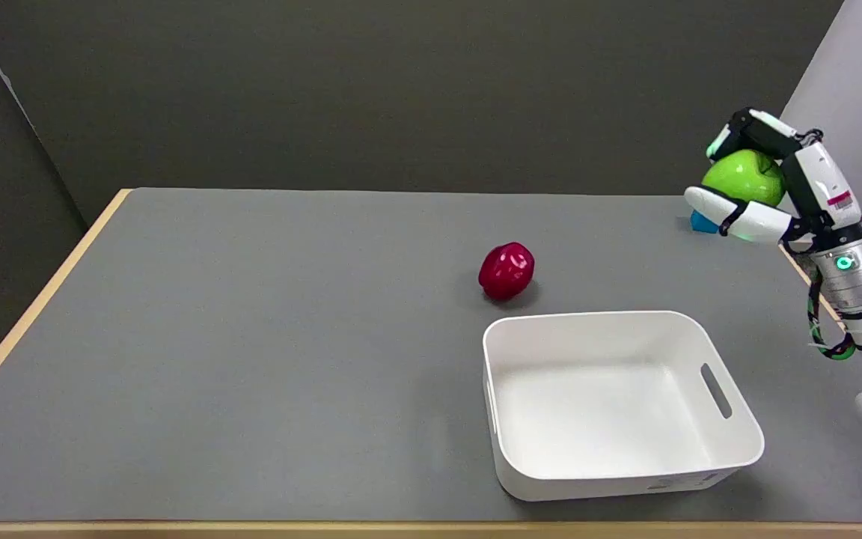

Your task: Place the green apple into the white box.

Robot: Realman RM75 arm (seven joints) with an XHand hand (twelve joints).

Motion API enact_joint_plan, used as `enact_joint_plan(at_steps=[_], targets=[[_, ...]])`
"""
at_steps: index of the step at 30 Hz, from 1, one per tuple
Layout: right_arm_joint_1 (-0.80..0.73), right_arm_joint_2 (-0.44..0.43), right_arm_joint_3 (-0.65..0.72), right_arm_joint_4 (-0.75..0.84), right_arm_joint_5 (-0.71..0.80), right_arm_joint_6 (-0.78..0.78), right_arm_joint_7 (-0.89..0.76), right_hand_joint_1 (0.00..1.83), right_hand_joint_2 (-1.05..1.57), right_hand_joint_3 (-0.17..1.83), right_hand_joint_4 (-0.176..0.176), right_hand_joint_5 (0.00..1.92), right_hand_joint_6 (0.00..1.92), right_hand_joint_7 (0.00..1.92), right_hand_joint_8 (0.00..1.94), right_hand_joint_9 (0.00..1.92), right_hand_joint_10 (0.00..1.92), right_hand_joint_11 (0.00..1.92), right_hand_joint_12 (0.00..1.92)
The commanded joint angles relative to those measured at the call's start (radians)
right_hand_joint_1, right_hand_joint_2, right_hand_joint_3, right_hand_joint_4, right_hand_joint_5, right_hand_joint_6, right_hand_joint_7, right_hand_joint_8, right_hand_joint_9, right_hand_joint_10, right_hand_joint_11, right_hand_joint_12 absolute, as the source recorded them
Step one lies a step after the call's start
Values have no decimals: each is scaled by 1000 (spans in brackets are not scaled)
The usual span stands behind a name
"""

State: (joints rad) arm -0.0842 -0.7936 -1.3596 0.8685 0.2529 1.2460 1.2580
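Grey table (251, 337): right hand (768, 187) gripping green apple (747, 177) aloft at far right edge; white box (618, 457) lying nearer and leftward, probably below the hand's height.

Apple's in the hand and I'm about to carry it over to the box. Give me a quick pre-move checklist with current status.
1. Green apple held by the right hand, fingers above and below it: ok.
2. Apple lifted off the table: ok.
3. White box upright, inside empty: ok.
4. Hand over the box: not ok, it is far-right of it.
5. Red apple out of the path, beyond the box's far-left corner: ok.
6. Blue object partly hidden behind the hand, clearance: cannot tell.
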Motion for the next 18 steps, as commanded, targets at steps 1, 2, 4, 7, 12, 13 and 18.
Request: enact_joint_plan(at_steps=[1,2,4,7,12,13,18], targets=[[-242,-47,-56,375,72,23,436,1122,1226,310,-176,514,1680,575,1730,843,1921,667,1921],[-259,-57,-70,383,71,24,454,1122,1224,312,-176,516,1679,577,1728,845,1921,672,1921],[-277,-65,-96,390,69,33,477,1123,1222,313,-176,517,1677,578,1726,845,1921,680,1921],[-298,-74,-149,383,71,69,487,1123,1220,317,-176,519,1676,580,1725,848,1921,692,1921],[-325,-86,-224,358,74,87,488,1122,1224,313,-176,514,1679,576,1730,851,1921,696,1921],[-330,-87,-239,348,74,91,489,1121,1228,310,-176,510,1684,572,1735,848,1921,697,1921],[-336,-87,-285,290,67,121,511,1118,1234,308,-176,501,1694,565,1745,841,1921,701,1921]])
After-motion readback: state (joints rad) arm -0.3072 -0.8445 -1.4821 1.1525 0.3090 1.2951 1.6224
